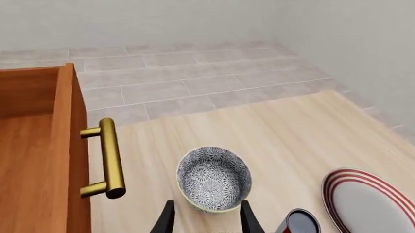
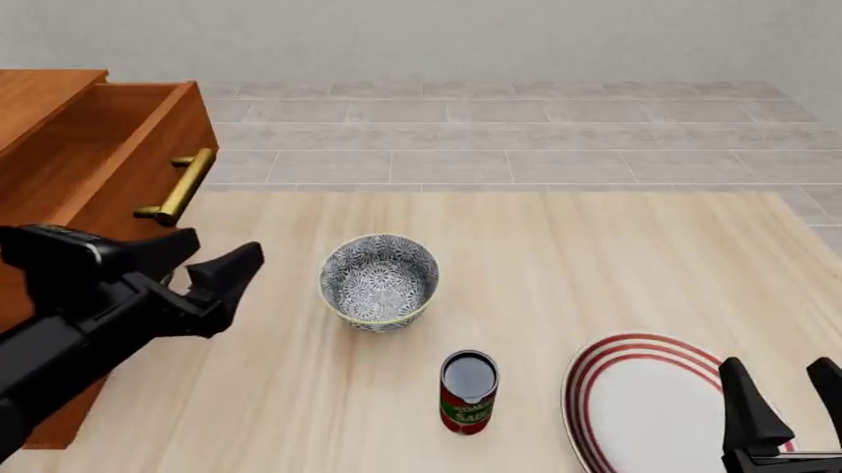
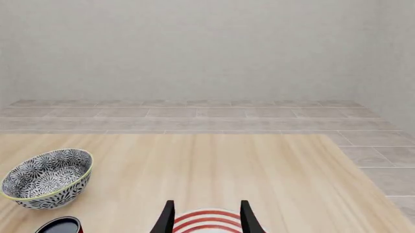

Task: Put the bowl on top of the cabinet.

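Bowl (image 2: 379, 280) sits upright on table, left hand (image 2: 227, 273) open beside it.

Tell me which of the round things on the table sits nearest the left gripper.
The bowl, blue-grey patterned with a yellowish rim. It lies just right of the left gripper; the can and red-ringed plate sit farther right.

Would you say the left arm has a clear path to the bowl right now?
Probably yes: the left pincer is open and aimed at the bowl, with only bare table between them.
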Robot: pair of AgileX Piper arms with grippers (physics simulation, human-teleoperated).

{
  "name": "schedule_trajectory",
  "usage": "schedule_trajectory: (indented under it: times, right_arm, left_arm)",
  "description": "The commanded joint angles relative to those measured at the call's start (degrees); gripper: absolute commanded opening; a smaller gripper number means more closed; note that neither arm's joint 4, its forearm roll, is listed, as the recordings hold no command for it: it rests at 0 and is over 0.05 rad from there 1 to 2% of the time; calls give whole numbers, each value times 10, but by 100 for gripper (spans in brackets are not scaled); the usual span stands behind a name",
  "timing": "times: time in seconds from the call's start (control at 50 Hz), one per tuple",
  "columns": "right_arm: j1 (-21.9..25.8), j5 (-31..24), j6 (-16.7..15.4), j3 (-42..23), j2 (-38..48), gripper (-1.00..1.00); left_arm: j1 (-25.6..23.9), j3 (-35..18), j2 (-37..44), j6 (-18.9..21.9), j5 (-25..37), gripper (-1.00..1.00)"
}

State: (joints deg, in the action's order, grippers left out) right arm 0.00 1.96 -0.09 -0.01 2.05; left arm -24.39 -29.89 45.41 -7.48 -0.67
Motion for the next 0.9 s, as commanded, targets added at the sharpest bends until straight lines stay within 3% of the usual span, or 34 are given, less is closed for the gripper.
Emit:
schedule_trajectory:
  times: [0.02, 0.28, 0.32, 0.74, 0.9]
  right_arm:
    - [0, 0, 0, 0, 0, 100]
    - [0, 0, 0, 0, 0, 100]
    - [0, 0, 0, 0, 0, 100]
    - [0, 0, 0, 0, 0, 100]
    - [0, 0, 0, 0, 0, 100]
  left_arm:
    - [-7, -7, 20, 14, 2, 100]
    - [-11, -27, 47, 24, 1, 100]
    - [-8, -37, 60, 4, 5, 100]
    - [12, -74, 137, -18, -16, 100]
    - [0, -71, 167, -8, -27, 100]
